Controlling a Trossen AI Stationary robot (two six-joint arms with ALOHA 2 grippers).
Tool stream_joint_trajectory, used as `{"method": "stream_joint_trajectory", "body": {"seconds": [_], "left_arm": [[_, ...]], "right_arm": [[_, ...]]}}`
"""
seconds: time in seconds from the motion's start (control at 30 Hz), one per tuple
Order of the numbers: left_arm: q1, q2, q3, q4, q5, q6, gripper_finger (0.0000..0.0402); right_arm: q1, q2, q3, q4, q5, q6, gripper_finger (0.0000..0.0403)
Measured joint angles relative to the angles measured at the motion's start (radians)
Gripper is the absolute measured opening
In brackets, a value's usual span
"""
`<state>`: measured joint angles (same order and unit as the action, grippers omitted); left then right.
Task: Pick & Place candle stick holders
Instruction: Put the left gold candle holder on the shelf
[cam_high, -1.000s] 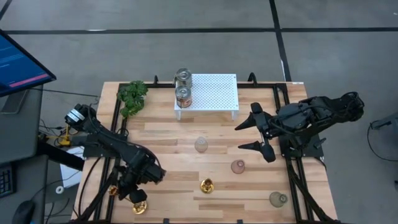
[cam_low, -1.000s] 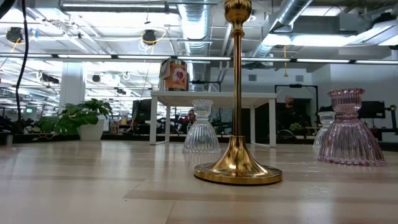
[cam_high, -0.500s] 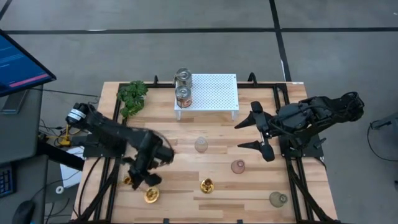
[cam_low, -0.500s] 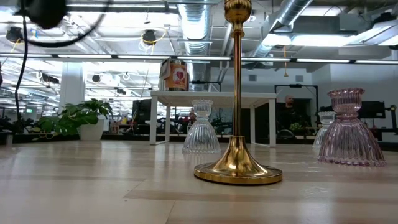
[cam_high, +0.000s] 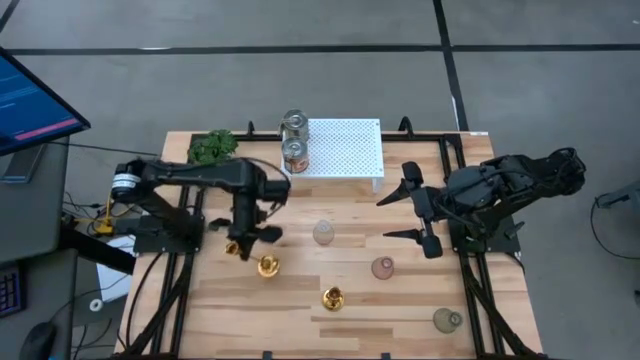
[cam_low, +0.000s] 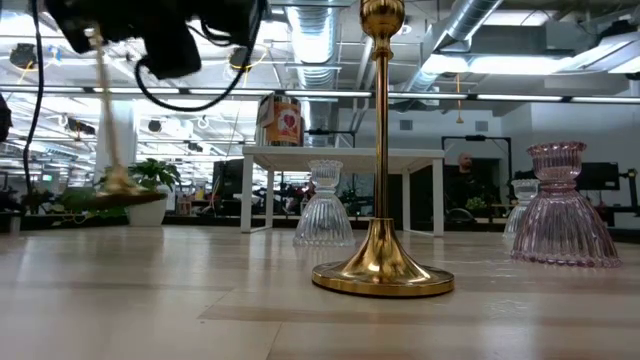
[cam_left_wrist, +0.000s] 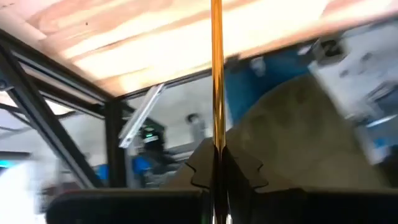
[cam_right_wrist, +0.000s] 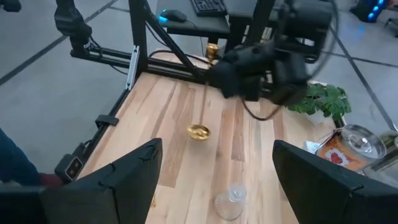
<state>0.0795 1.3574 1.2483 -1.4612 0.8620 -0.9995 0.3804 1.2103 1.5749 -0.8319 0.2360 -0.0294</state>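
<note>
— High view: carrying step?
— Yes. Left gripper (cam_high: 243, 243) hanging over the table's left-centre, pinching a tall holder (cam_high: 266, 265) clear of the wood. Second holder (cam_high: 332, 297) standing at 4 o'clock from it. Right gripper (cam_high: 410, 211) waiting at 3 o'clock, fingers spread.

— Low view?
— Carried holder (cam_low: 112, 130) hanging aloft at 9 o'clock, base tilting slightly; standing holder (cam_low: 381, 160) upright, centre.

— Left wrist?
— Fingers (cam_left_wrist: 239, 168) pressing together on the thin stem (cam_left_wrist: 216, 74).

— Right wrist?
— Showing the gold base (cam_right_wrist: 198, 131) above bare wood.

— Next?
— Probably lowering it level, then letting go.
</note>
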Motion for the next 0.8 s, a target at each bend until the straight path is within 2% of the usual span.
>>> {"method": "stream_joint_trajectory", "body": {"seconds": [0.37, 0.53, 0.8], "left_arm": [[0.162, 0.008, 0.0, -0.001, -0.007, -0.257, 0.0018], [0.19, 0.025, 0.0, 0.057, -0.029, -0.336, 0.0022], [0.196, 0.06, 0.0, 0.167, -0.01, -0.367, 0.0023]], "right_arm": [[-0.017, -0.001, 0.0, 0.002, -0.026, 0.004, 0.0296], [-0.016, -0.001, 0.0, 0.003, -0.026, 0.013, 0.0296], [-0.016, -0.001, 0.0, 0.006, -0.026, 0.03, 0.0296]]}}
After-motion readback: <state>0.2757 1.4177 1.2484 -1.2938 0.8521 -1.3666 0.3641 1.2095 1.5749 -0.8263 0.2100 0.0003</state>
